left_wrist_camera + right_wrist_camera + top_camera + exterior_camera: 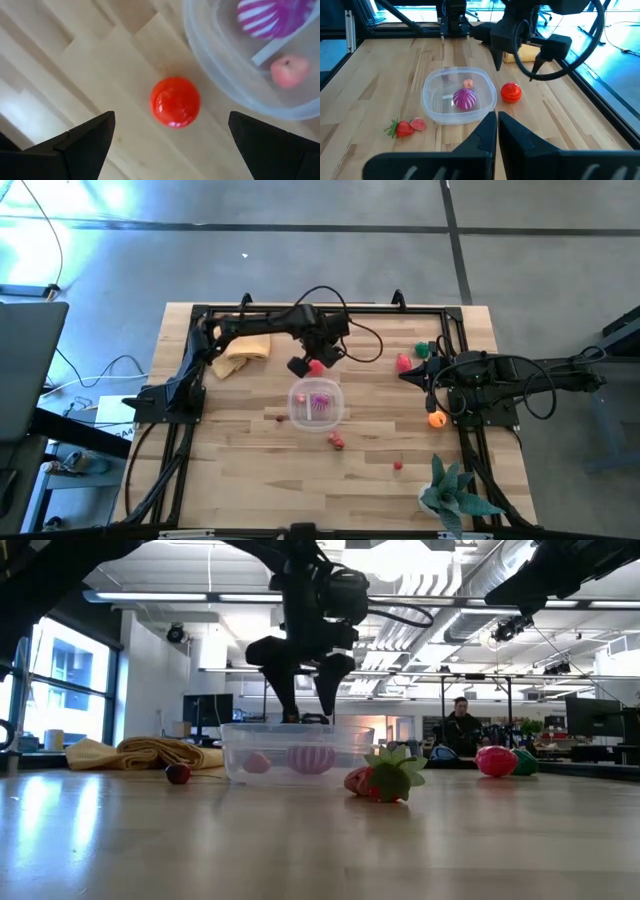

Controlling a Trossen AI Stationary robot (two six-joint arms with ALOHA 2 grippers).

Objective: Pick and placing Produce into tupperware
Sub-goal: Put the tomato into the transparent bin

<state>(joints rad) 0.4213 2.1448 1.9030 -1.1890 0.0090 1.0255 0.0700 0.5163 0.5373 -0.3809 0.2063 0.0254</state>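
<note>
Two produce pieces, a purple striped one (465,98) and a pink one (468,83), are held in the tupperware (432,85) mid-bench; left gripper (172,137) jaws are spread wide above a red tomato (175,101), empty; right gripper (497,125) jaws are closed, empty, by the right edge.

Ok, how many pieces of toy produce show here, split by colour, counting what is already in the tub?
Red: 5 - ball, strawberry, small dark piece, small red piece, larger red piece
Pink: 2 - pink piece in the tub, pink piece beside the strawberry
Purple striped piece: 1
Orange piece: 1
Green piece: 1
Total: 10
</note>
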